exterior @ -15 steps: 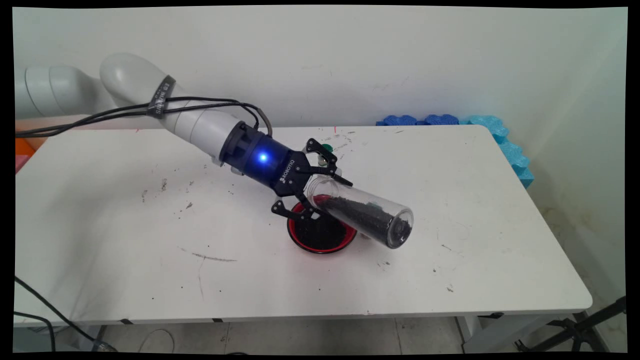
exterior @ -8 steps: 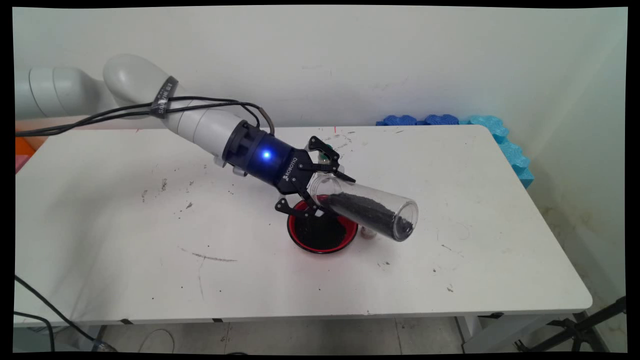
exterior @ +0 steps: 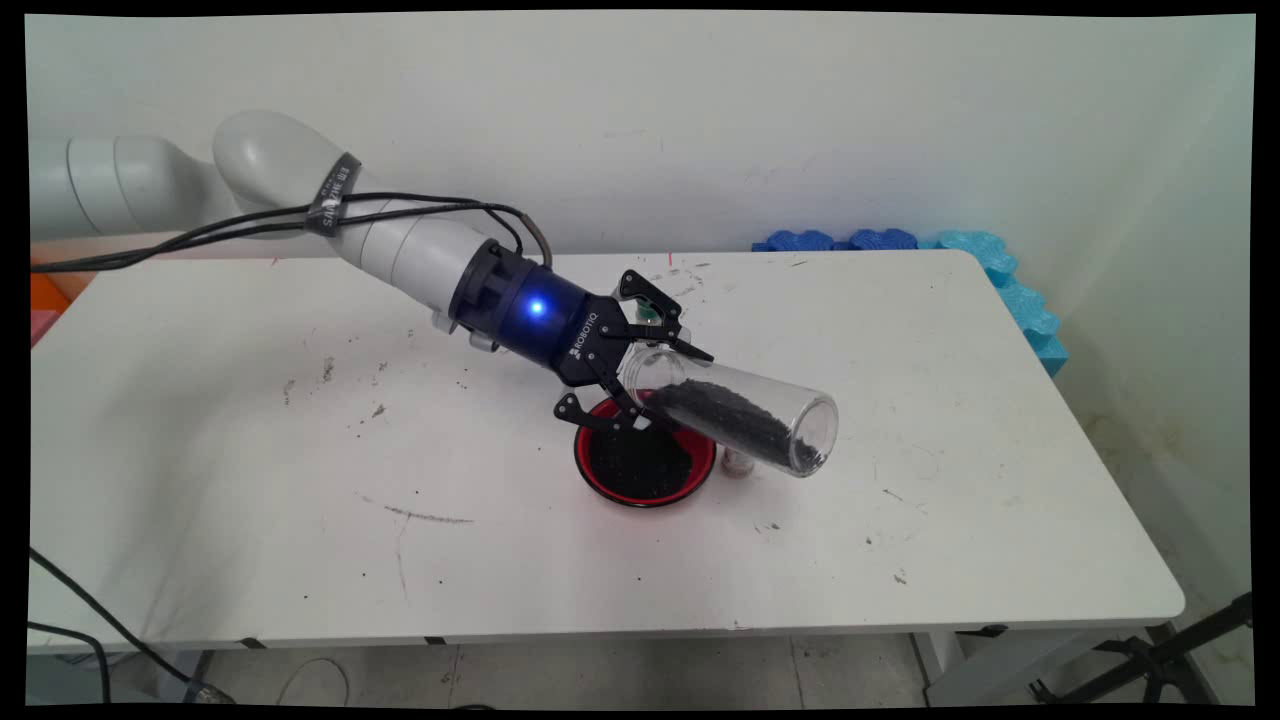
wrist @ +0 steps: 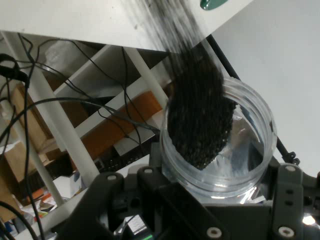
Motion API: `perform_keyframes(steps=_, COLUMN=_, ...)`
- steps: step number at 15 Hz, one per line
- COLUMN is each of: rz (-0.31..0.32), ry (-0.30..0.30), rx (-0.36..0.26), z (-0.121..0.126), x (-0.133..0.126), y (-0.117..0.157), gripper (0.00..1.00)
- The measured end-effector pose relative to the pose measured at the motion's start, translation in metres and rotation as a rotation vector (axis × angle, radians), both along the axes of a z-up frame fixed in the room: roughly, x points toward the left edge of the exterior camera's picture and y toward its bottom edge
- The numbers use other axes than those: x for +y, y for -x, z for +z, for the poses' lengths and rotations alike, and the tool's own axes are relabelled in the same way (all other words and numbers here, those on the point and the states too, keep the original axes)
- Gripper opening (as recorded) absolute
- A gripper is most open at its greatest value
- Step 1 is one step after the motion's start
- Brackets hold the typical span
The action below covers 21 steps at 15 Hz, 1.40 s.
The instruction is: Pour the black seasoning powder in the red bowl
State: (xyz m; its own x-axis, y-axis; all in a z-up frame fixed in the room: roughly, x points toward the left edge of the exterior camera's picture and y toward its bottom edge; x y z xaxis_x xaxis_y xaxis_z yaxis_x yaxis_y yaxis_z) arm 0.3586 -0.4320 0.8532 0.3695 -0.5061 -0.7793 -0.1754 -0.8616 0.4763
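One clear plastic jar point(exterior: 735, 412) is clamped near its mouth between the fingers of the black gripper point(exterior: 632, 372), which is lettered ROBOTIQ on its body. The jar is held nearly level above the white table point(exterior: 950, 480), its open mouth turned toward the table's left side and tipped slightly down. Dark granules point(exterior: 745, 420) are heaped along its lower wall. A red-rimmed bowl point(exterior: 645, 465) filled with the same dark grains is seen just beneath the gripper. Blue foam pieces point(exterior: 1000, 275) are lined along the table's far right edge.
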Motion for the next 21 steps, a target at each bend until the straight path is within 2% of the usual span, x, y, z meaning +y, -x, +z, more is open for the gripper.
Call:
perform_keyframes(steps=9, rz=-0.072, ry=0.112, rx=-0.048, z=-0.006, x=-0.006, y=-0.004, gripper=0.0)
perform_keyframes(steps=13, rz=-0.116, ry=0.182, rx=-0.065, z=-0.007, x=-0.01, y=-0.004, gripper=0.0)
perform_keyframes(steps=17, rz=-0.184, ry=0.286, rx=-0.084, z=-0.006, x=-0.013, y=-0.005, gripper=0.0)
perform_keyframes(steps=21, rz=-0.28, ry=0.435, rx=-0.1, z=-0.003, x=-0.017, y=-0.005, gripper=0.0)
